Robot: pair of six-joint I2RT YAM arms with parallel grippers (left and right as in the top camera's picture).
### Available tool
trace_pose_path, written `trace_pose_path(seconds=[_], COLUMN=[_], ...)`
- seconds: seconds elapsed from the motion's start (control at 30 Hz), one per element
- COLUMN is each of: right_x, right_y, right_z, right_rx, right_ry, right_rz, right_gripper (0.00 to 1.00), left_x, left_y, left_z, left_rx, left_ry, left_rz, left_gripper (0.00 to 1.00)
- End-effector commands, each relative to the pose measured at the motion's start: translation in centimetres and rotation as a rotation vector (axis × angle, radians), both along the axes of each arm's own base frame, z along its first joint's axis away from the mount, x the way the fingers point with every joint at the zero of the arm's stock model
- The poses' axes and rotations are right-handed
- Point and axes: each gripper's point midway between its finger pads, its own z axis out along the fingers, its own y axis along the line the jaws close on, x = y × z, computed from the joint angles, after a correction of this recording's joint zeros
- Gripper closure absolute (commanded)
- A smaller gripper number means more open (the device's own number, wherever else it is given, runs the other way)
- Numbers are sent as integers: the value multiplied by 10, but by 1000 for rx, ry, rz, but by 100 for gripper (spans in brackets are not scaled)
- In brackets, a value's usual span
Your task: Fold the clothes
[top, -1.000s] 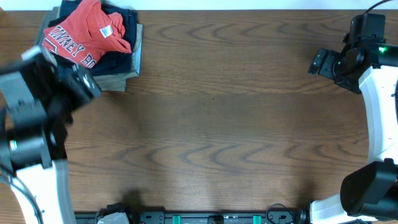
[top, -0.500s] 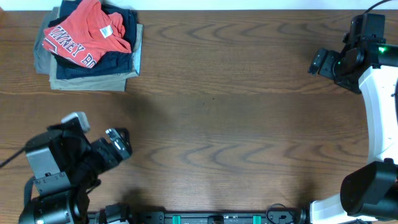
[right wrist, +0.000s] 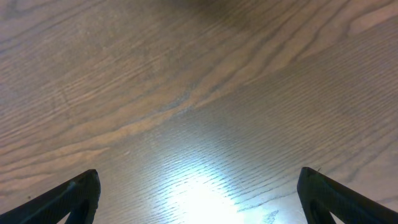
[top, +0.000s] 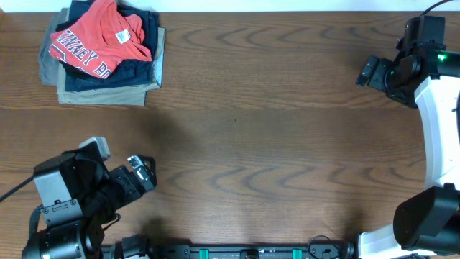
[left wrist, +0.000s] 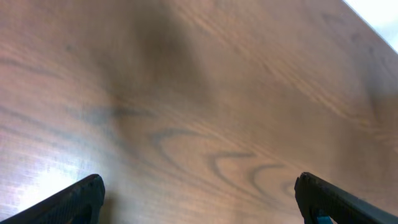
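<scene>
The coral-red T-shirt [top: 97, 39] with white lettering lies folded on top of a stack of dark and grey-blue folded garments [top: 140, 75] at the table's far left corner. My left gripper [top: 142, 171] is open and empty at the near left, far from the stack. In the left wrist view [left wrist: 199, 196] its fingers are spread wide over bare wood. My right gripper [top: 366, 72] is at the far right edge. In the right wrist view [right wrist: 199, 196] its fingers are spread wide over bare wood with nothing between them.
The wooden table [top: 259, 144] spans the whole view. The left arm's body [top: 61, 201] sits at the near left corner, and the right arm [top: 438, 122] runs along the right edge. A black rail [top: 237, 252] lines the front edge.
My left arm pulled back from the stack at the far left to the near left corner, then settled slightly lower. The right arm has not moved.
</scene>
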Motion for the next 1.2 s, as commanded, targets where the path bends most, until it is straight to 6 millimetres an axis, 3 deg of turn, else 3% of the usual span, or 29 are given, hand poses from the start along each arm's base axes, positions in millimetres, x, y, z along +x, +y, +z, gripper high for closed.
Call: trace_pose_path(seconds=[0.0, 0.17, 0.4, 0.63, 0.87, 1.17], right_x=[2, 2, 2, 2, 2, 2], right_y=[3, 3, 3, 3, 3, 3], right_z=[5, 5, 5, 5, 5, 5], right_rx=[3, 3, 3, 3, 3, 3], right_ry=[-16, -15, -15, -16, -15, -15], right_rz=[-3, -3, -3, -3, -3, -3], right_gripper=[1, 1, 1, 1, 1, 1], left_x=[-8, -8, 17, 27, 39, 52], left_y=[-9, -19, -33, -45, -43, -21], left_z=[-7, -15, -24, -37, -17, -32], left_rx=[-28, -21, 34, 61, 107, 187], left_ry=[34, 13, -278, -524, -784, -864], left_rz=[-28, -89, -194, -257, -239, -119], left_gripper=[2, 2, 2, 2, 2, 2])
